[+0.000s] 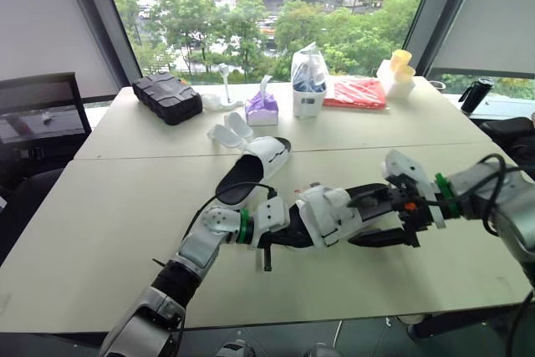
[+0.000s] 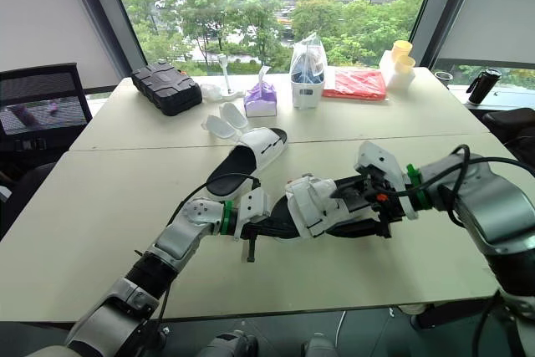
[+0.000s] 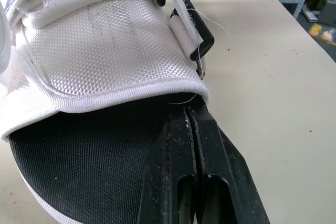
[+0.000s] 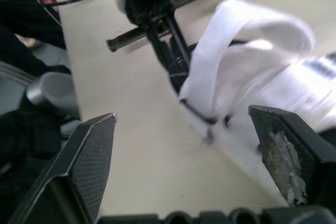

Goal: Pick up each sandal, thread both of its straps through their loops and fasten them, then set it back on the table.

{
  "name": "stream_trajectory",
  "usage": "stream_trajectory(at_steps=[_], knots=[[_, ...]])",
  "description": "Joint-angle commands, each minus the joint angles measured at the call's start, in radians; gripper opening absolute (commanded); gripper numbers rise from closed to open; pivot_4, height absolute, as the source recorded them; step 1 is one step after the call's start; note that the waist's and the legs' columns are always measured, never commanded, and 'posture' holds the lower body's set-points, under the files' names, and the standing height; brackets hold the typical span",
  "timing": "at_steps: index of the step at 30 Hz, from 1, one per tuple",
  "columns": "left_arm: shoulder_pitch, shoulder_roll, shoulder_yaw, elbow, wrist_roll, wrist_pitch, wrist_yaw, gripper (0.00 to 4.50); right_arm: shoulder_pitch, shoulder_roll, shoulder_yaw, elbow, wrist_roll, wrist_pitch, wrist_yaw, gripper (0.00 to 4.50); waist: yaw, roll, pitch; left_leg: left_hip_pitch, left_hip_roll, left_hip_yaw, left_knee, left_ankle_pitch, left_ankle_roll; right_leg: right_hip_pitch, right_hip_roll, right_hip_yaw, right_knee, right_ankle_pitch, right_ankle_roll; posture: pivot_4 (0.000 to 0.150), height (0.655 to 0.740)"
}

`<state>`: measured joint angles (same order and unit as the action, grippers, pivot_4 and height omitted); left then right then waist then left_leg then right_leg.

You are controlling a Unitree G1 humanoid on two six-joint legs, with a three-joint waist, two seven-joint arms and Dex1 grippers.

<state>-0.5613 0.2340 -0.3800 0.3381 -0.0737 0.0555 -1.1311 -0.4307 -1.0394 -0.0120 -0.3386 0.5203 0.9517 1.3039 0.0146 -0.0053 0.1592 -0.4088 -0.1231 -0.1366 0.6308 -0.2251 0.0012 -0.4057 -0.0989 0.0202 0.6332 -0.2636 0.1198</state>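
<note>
My L gripper (image 3: 188,115) is pinched shut on the near sandal (image 1: 334,215), tips at the rim of its white upper, lying over the black footbed. My R gripper (image 4: 184,121) is spread wide, w/ a loose white strap (image 4: 220,51) arching beyond the fingertips. That sandal sits btwn both grippers, front-centre of the table (image 1: 125,232). The 2nd sandal (image 1: 255,169) lies flat further back, footbed up, apart from both grippers.

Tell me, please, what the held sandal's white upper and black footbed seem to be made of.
On the sandal, the white upper looks like matte woven synthetic mesh: grid weave, loose threads. The footbed seems fine black mesh fabric, matte.
</note>
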Motion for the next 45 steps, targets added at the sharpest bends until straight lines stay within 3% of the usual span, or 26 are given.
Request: stream_trajectory(at_steps=[1,4,9,28,45], knots=[[0.015,0.004,-0.030,0.028,0.022,0.007,-0.009,0.00,0.103,-0.008,-0.093,-0.058,0.069,0.046,-0.035,4.36,0.000,0.000,0.000,0.000,0.000,0.000,0.000,0.000,0.000,0.000,0.000,0.000,0.000,0.000,0.000,0.150,0.7400],[0.013,0.000,-0.033,0.035,0.021,0.003,-0.016,0.00,0.223,0.031,-0.111,-0.041,0.077,0.030,-0.079,4.36,0.005,-0.001,0.000,0.000,0.000,-0.001,0.000,0.000,0.000,0.001,0.000,-0.001,-0.001,0.000,0.000,0.150,0.7400],[0.010,0.000,-0.034,0.037,0.023,0.001,-0.023,0.00,0.260,0.086,-0.065,-0.008,0.061,-0.017,-0.133,4.36,-0.001,0.000,0.000,0.000,0.000,0.000,0.001,0.000,0.001,0.001,0.000,0.000,-0.001,0.000,0.000,0.150,0.7400],[-0.005,-0.001,-0.035,0.054,0.028,-0.007,-0.031,0.00,0.117,0.135,0.062,0.098,0.035,-0.102,-0.154,4.36,0.000,0.000,0.000,0.000,0.000,0.000,0.000,0.000,0.001,0.001,0.001,0.000,-0.001,0.000,0.000,0.150,0.7400],[-0.004,-0.001,-0.035,0.054,0.028,-0.009,-0.029,0.00,0.086,0.137,0.180,0.108,0.008,-0.133,-0.075,4.36,0.000,0.000,0.000,0.000,0.000,0.000,0.000,0.000,0.001,0.001,0.001,-0.001,-0.001,0.000,0.000,0.150,0.7400]])
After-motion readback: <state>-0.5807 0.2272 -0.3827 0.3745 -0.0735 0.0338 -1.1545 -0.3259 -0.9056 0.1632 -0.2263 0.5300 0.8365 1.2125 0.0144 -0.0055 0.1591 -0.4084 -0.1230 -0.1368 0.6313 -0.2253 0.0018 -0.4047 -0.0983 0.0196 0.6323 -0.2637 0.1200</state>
